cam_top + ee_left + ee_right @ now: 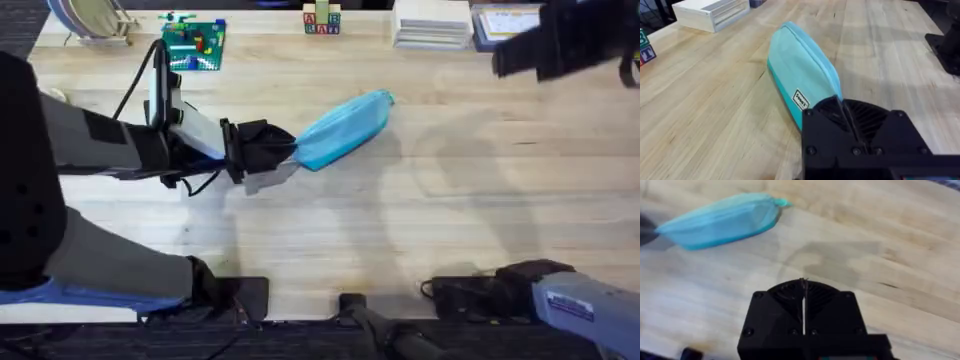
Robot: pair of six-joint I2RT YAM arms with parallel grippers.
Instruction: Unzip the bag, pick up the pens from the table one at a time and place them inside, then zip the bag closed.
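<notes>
The bag (343,130) lies on the counter (450,220) near its middle, slanted, with one end pointing to the far right. The left hand (290,152) is at the bag's near left end, its fingers pressed together on that end. The right hand (804,282) hangs above bare counter, well apart from the bag, its fingers pressed together with nothing between them.
</notes>
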